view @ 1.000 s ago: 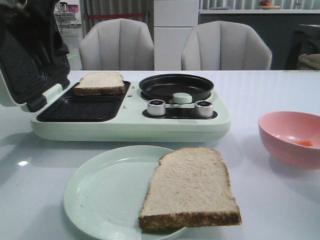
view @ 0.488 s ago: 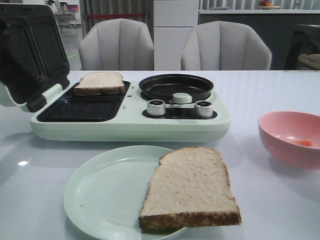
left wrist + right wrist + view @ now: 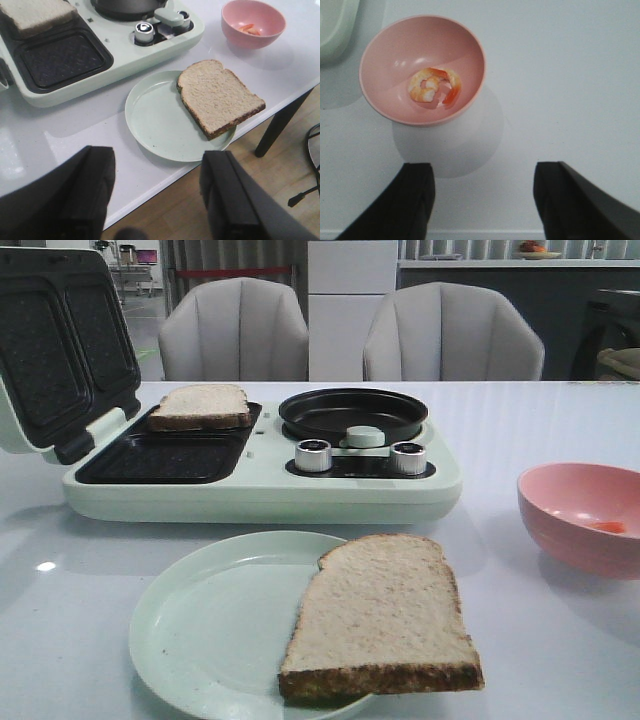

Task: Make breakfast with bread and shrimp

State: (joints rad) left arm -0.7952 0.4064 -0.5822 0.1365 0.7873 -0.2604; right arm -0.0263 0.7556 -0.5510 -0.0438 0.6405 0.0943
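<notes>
I hold both tools released and empty, the right tool (image 3: 482,200) short of the shrimp (image 3: 435,86) in the pink bowl (image 3: 380,45), the left tool (image 3: 157,192) back from the plated bread (image 3: 220,97), because the lid (image 3: 60,350) stands open for loading.

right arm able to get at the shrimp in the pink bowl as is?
Probably yes. The right gripper is open and empty above the table, and the shrimp lie uncovered in the pink bowl with nothing over them.

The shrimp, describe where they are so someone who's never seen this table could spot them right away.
Start at the pale green breakfast maker, then look to the robot's right for the pink bowl. The shrimp lie curled at its bottom, the only orange-pink things and the only food in a bowl.
</notes>
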